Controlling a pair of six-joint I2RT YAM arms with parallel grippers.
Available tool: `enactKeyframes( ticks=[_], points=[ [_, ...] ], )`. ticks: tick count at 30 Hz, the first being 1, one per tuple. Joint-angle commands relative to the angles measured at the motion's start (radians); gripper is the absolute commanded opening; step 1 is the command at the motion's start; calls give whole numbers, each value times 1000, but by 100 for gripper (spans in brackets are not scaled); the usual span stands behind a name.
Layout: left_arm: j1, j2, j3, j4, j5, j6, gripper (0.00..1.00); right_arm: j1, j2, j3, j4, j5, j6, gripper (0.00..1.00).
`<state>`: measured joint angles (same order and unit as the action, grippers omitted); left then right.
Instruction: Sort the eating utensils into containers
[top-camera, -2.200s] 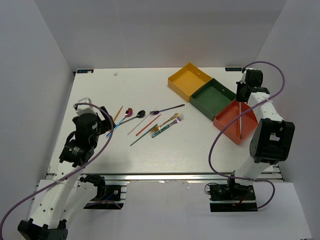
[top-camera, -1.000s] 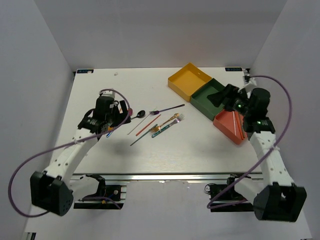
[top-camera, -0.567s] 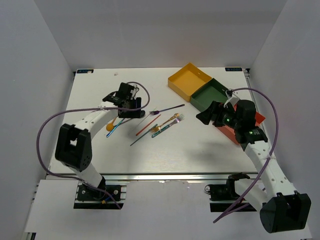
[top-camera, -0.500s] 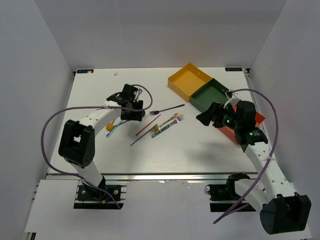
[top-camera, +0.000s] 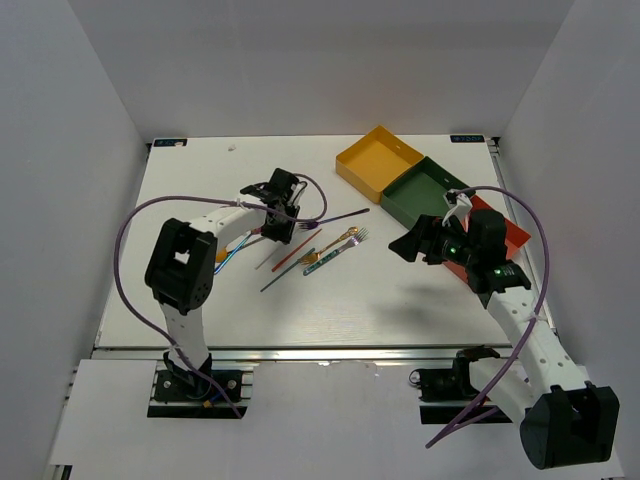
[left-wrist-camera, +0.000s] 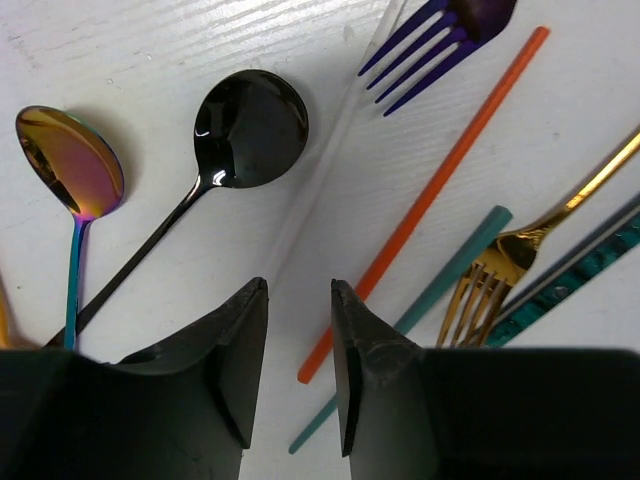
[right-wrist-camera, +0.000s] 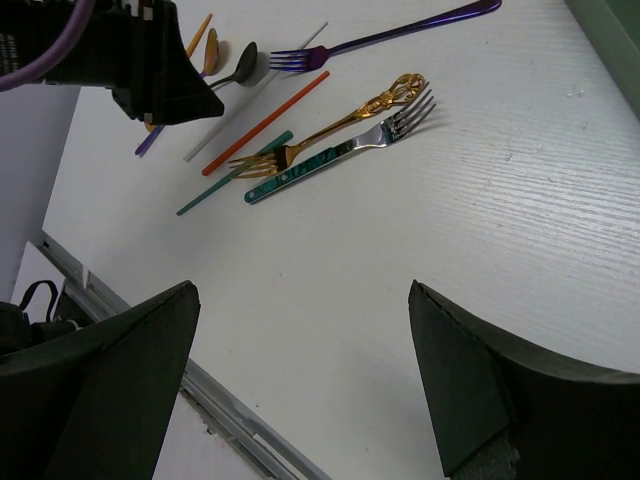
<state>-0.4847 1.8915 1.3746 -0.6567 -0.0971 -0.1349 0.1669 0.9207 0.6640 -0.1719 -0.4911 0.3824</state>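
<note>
The eating utensils lie in a loose cluster left of centre. My left gripper (left-wrist-camera: 298, 290) is low over them, its jaws narrowed but still apart, astride a thin white chopstick (left-wrist-camera: 335, 140) that neither finger touches. Beside it are a black spoon (left-wrist-camera: 250, 130), an iridescent spoon (left-wrist-camera: 68, 160), a purple fork (left-wrist-camera: 440, 40), an orange-red chopstick (left-wrist-camera: 440, 170), a teal chopstick (left-wrist-camera: 440, 270) and a gold fork (left-wrist-camera: 500, 270). My right gripper (right-wrist-camera: 302, 295) hangs wide open and holds nothing, above bare table right of the cluster. The containers stand at the back right: yellow (top-camera: 380, 162), green (top-camera: 428, 195), red-orange (top-camera: 513, 232).
A silver fork with a teal handle (right-wrist-camera: 340, 155) lies next to the gold fork. The right arm covers part of the red-orange tray. The table's near edge with its metal rail (top-camera: 330, 352) runs in front of both arm bases.
The left arm swung right from the table's left side onto the utensil cluster, and its jaws narrowed. The right arm left the red-orange tray and moved toward the table's middle, jaws now wide.
</note>
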Motion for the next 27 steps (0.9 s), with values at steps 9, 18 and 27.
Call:
enactKeyframes(
  ticks=[9, 18, 27],
  points=[
    [5, 86, 63, -11, -15, 67, 39, 16, -26, -9, 55, -44, -14, 89],
    [21, 141, 70, -9, -33, 73, 39, 19, -39, -14, 60, -46, -14, 89],
    [21, 141, 41, -15, 23, 83, 35, 22, -43, -21, 68, -43, -8, 89]
  ],
)
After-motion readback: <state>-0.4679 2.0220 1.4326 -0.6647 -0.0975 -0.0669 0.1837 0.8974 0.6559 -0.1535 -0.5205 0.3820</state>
